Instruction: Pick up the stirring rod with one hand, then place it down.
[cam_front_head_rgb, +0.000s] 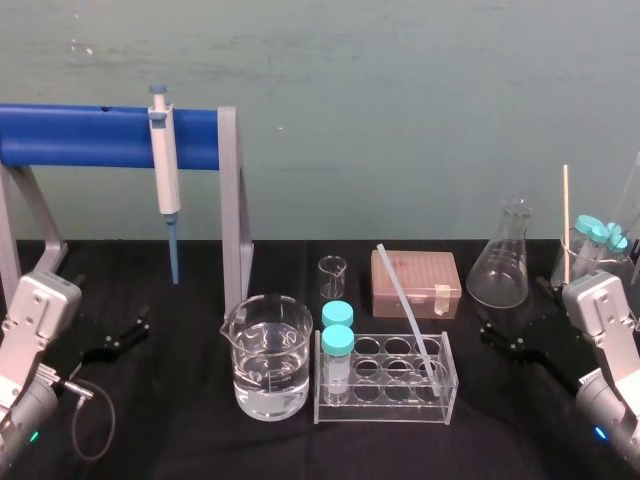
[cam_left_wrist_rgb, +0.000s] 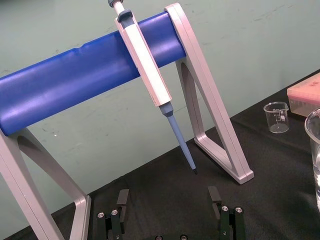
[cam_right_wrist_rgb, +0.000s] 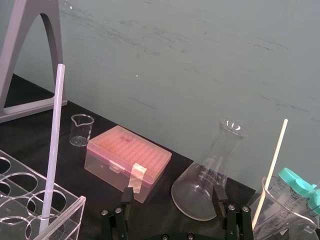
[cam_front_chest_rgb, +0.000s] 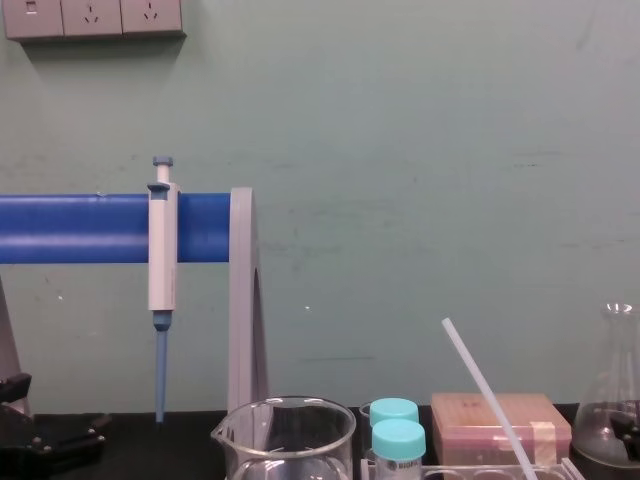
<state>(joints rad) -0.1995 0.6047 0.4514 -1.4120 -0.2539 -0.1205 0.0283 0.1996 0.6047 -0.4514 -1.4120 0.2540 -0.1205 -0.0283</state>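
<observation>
The black table (cam_front_head_rgb: 180, 440) bore a blue-barred stand (cam_front_head_rgb: 236, 200) at left, a beaker (cam_front_head_rgb: 267, 355) and tube rack (cam_front_head_rgb: 385, 410) near, and a small beaker (cam_front_head_rgb: 332, 277), pink box (cam_front_head_rgb: 415, 282) and flask (cam_front_head_rgb: 505, 255) farther.

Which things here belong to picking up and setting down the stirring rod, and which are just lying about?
Job in hand: stirring rod, leaning in the tube rack; right gripper, open, nearer it; left gripper, open, parked at the left.

Lying about: pipette, water beaker, small beaker, pink box, conical flask, racked capped tubes.
</observation>
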